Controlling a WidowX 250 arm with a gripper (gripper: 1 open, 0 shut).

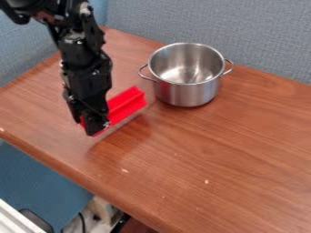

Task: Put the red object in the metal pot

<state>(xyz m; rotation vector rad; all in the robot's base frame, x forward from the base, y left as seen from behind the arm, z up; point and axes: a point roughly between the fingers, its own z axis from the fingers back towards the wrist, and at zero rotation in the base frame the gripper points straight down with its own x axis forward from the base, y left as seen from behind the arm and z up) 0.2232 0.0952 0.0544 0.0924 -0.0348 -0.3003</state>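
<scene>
The red object (124,103) is a bright-red elongated block held at its near-left end by my gripper (91,120), which points straight down and is shut on it. The block's far end angles up toward the right, a little off the wooden table (206,164). The metal pot (185,75) is a shiny steel cylinder with two loop handles, standing upright and empty to the upper right of the block, a short gap away. The black arm rises from the gripper toward the top left corner.
The table's front edge runs diagonally from the left side to the bottom right. A blue-grey wall stands behind the table. A dark floor with some clutter shows below the front edge.
</scene>
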